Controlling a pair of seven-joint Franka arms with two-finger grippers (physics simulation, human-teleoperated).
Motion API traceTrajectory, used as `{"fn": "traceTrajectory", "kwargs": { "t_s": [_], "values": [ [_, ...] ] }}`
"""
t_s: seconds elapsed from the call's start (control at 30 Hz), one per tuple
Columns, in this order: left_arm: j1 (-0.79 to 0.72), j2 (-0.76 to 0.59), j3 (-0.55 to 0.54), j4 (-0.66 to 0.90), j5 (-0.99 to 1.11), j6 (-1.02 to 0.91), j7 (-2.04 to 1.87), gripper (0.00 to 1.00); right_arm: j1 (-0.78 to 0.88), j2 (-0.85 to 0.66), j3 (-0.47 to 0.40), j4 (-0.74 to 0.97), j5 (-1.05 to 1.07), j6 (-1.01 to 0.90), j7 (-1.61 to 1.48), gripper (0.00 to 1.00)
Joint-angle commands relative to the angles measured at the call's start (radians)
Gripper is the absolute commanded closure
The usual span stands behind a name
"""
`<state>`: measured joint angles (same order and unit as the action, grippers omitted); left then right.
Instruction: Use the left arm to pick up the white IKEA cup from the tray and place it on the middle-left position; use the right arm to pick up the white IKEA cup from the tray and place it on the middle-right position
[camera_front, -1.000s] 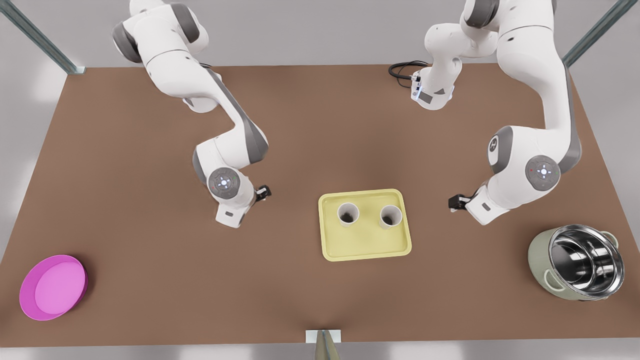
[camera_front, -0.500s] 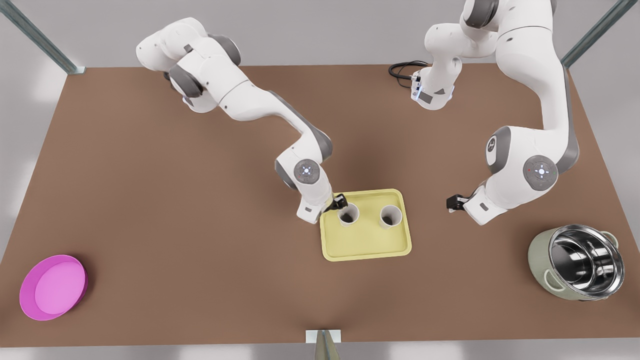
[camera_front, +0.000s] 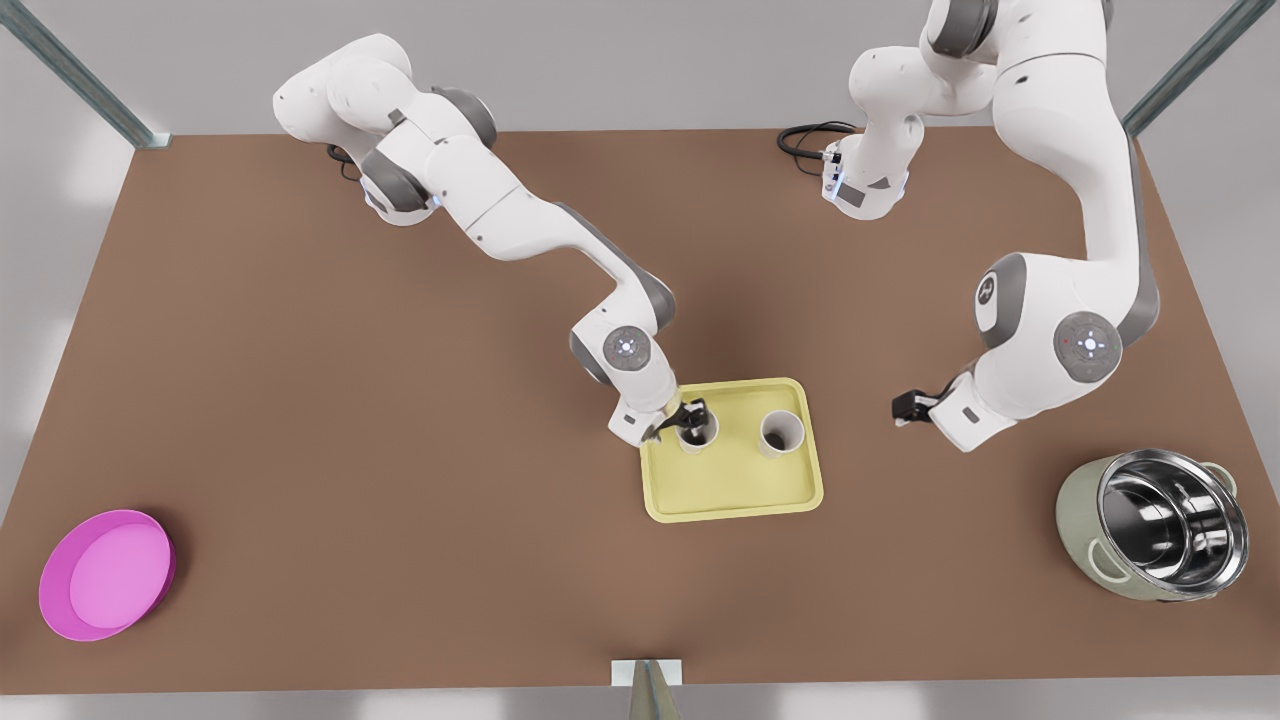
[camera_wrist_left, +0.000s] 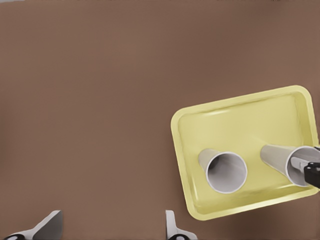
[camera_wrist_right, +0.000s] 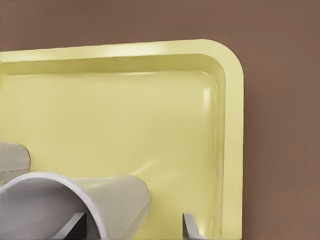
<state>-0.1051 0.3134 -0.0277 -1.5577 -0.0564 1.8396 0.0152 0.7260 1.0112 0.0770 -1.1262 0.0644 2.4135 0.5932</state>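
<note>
While the pink dish (camera_front: 105, 575) and the steel-lined pot (camera_front: 1150, 525) sat unchanged at the near corners of the tabletop (camera_front: 400, 520), the tray (camera_front: 730, 492) lay mid-table with both white cups upright on it. The right gripper (camera_front: 692, 418), at the tray's corner half a second earlier and well out over bare tabletop a second earlier, had moved onto the cup on the front view's left (camera_front: 700, 440). In the right wrist view its fingers (camera_wrist_right: 189, 226) stood apart astride the cup's wall, not yet pinching it. The other cup (camera_front: 782, 432) stood alone. Off the tray toward the front view's right, the left gripper (camera_front: 905, 405) waited almost unmoved, fingers spread.
</note>
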Motion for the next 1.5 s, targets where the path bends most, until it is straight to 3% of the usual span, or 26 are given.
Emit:
{"fn": "traceTrajectory", "kwargs": {
  "t_s": [0.0, 0.1, 0.27, 0.37, 0.43, 0.53, 0.6, 0.73, 0.8, 0.87, 0.97, 1.07, 1.47],
  "values": [
    [0.012, -0.017, 0.009, 0.016, -0.022, -0.013, 0.005, 0.00, -0.002, 0.000, 0.000, 0.000, -0.002, 0.029, 0.108, 0.47],
    [0.016, -0.017, 0.031, 0.062, -0.020, -0.062, 0.006, 0.00, -0.002, 0.000, 0.001, 0.000, -0.002, 0.029, 0.109, 0.49],
    [-0.015, -0.002, 0.020, 0.073, -0.010, -0.051, -0.012, 0.00, -0.016, -0.002, 0.000, -0.001, 0.000, 0.027, 0.108, 0.72],
    [-0.011, -0.002, 0.023, 0.065, -0.008, -0.057, -0.017, 0.00, -0.023, -0.003, 0.001, -0.001, 0.002, 0.027, 0.116, 0.93],
    [-0.015, -0.005, 0.023, 0.070, 0.000, -0.057, -0.017, 0.00, -0.037, -0.008, 0.003, 0.000, 0.032, 0.027, 0.112, 0.99],
    [-0.015, -0.010, 0.022, 0.071, 0.001, -0.060, -0.017, 0.00, -0.097, -0.098, 0.021, -0.010, 0.032, -0.049, 0.096, 1.00],
    [-0.015, -0.008, 0.022, 0.068, 0.001, -0.060, -0.017, 0.00, -0.207, -0.189, 0.020, -0.012, 0.035, -0.292, -0.136, 1.00],
    [-0.034, -0.001, 0.020, 0.068, 0.000, -0.048, -0.058, 0.00, -0.382, -0.312, 0.015, -0.053, 0.028, -0.551, -0.280, 1.00],
    [-0.182, 0.056, 0.020, 0.071, 0.058, 0.015, -0.296, 0.00, -0.568, -0.486, 0.024, -0.299, 0.020, -0.547, -0.587, 1.00],
    [-0.243, 0.067, 0.020, 0.059, 0.064, 0.015, -0.373, 0.00, -0.657, -0.565, 0.024, -0.406, -0.075, -0.550, -0.736, 1.00],
    [-0.292, 0.069, 0.017, -0.048, 0.023, 0.076, -0.471, 0.00, -0.731, -0.517, 0.017, -0.412, -0.183, -0.476, -0.872, 1.00],
    [-0.312, 0.125, 0.017, -0.055, 0.023, 0.127, -0.511, 0.00, -0.755, -0.393, 0.013, -0.411, -0.183, -0.225, -1.000, 1.00],
    [-0.277, 0.239, 0.038, -0.094, 0.079, 0.276, -0.518, 0.00, -0.763, -0.309, 0.024, -0.408, -0.098, -0.088, -0.998, 1.00]
  ]
}}
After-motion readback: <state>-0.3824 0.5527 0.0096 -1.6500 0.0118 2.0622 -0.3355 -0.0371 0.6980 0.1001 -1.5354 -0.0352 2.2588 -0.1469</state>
